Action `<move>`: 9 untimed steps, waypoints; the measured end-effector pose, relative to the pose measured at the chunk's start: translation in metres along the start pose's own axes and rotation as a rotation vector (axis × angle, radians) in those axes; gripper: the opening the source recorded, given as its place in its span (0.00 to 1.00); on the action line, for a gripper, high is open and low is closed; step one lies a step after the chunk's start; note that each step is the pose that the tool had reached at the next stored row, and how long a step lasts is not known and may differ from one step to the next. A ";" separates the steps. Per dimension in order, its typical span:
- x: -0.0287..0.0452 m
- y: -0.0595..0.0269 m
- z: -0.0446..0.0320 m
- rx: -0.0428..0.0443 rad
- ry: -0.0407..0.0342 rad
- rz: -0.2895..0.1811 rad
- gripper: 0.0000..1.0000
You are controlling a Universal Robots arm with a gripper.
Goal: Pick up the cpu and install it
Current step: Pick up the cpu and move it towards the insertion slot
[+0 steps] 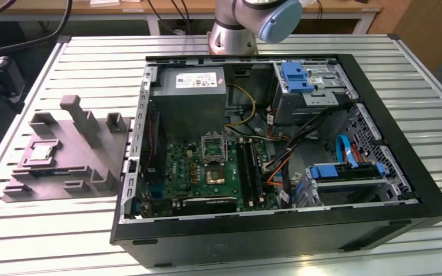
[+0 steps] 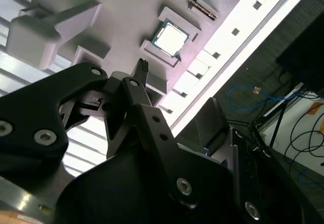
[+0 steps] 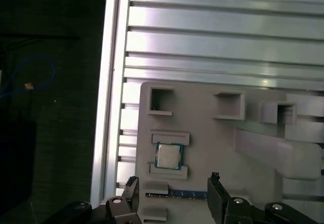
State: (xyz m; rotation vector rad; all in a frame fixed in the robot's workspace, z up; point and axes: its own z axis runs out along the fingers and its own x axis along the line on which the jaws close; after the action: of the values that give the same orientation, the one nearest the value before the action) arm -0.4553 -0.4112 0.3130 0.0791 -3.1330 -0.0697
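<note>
Slatted aluminium table [image 3: 202, 46] carries the grey fixture block [image 3: 207, 143] cradling the cpu [image 3: 167, 156]; my gripper [image 3: 173, 178] hangs spread, empty. Light, rigid, fragile, I judge: pinch opposite edges.

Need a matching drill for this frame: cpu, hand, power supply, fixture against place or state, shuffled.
1. cpu
2. hand
3. power supply
4. grey fixture

A. inside the open computer case
B. on the slatted table, beside the computer case
C. open, holding nothing
D. seated in a pocket of the grey fixture

Pairs: 1-D, 2-C, 3-A, 4-B
</note>
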 end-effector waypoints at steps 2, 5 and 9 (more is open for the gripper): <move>-0.0023 -0.0003 0.0036 -0.0001 -0.0002 0.000 0.65; -0.0040 -0.0006 0.0091 0.0000 0.0000 0.000 0.65; -0.0048 -0.0010 0.0163 0.0000 0.0000 0.000 0.65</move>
State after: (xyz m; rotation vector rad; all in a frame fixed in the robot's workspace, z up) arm -0.4505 -0.4113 0.2966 0.0789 -3.1330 -0.0697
